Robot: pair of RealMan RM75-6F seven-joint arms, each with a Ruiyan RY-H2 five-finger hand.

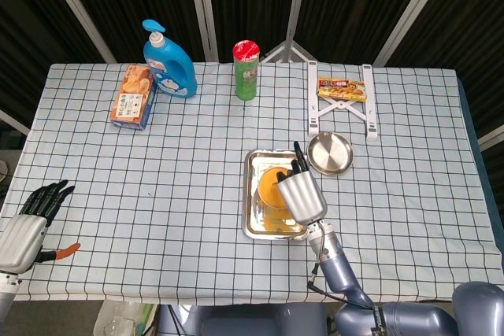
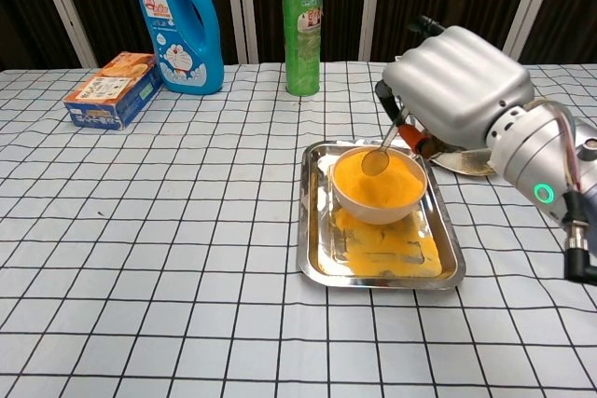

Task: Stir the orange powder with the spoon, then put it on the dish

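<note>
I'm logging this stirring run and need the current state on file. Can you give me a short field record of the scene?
right hand: holds the spoon
spoon: tip over the bowl, at the powder's far side
bowl: full of orange powder, stands in the tray
tray: spilled powder on its floor
dish: bare, right of the tray
left hand: idle at the table's near left corner, holds nothing

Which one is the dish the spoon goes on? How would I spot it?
Start at the square metal tray in the middle of the checked table. Just past its far right corner, near the white stand, lies the dish. It is small, round, shiny and empty, unlike the bowl heaped with orange powder.
</note>
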